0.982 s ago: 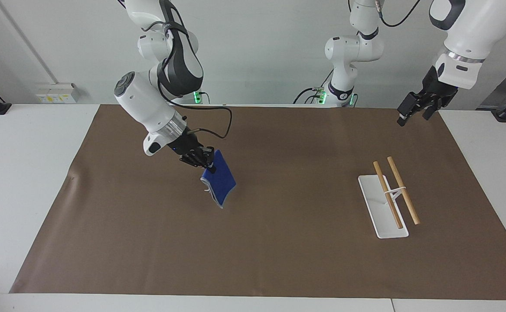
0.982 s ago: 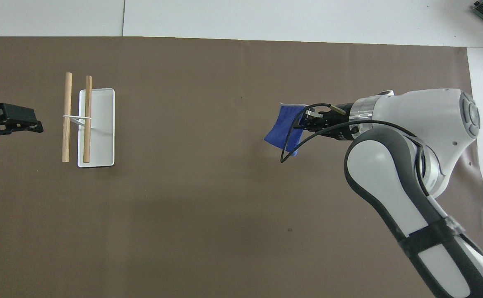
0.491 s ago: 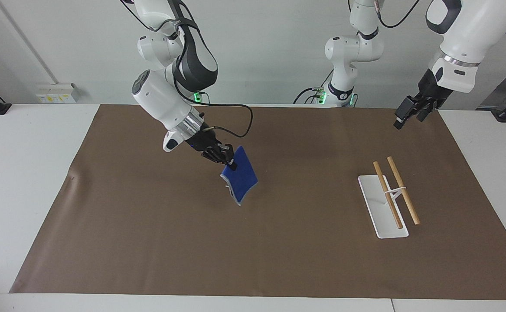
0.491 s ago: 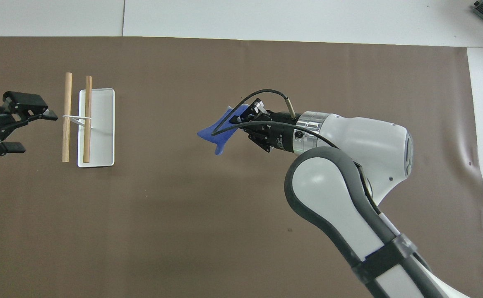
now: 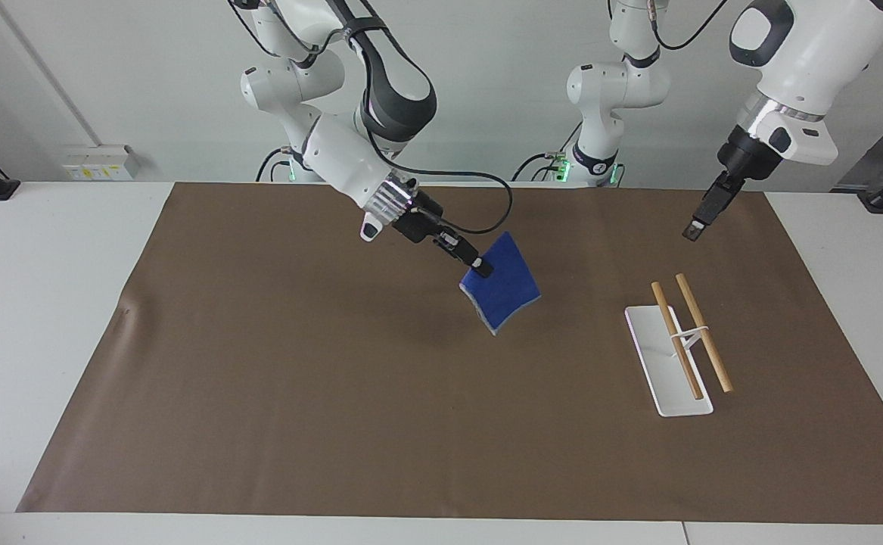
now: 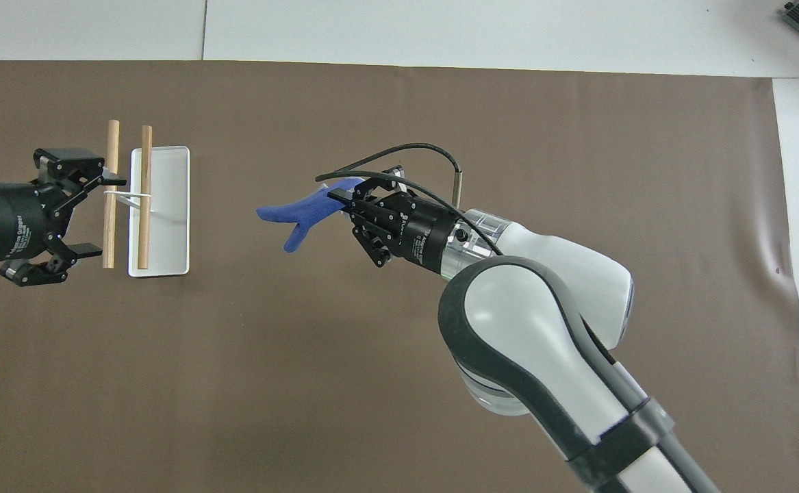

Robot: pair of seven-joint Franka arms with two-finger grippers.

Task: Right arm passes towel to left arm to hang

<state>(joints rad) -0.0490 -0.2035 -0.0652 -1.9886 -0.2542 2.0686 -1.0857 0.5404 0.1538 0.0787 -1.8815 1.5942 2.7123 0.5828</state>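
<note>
Brown mat (image 5: 275, 378) covers most of table. Right gripper (image 5: 479, 266), frame centre, pinching towel (image 5: 503, 292) by top corner so it hangs free for handoff. Left gripper (image 6: 74, 212), fingers spread, over rack (image 5: 679, 344) mid-right, ready to receive.

Blue towel (image 5: 505, 284) (image 6: 301, 212), hanging in air, pinched at one corner.

2 white arms (image 5: 335, 151), grey joints, black grippers, black cables
</note>
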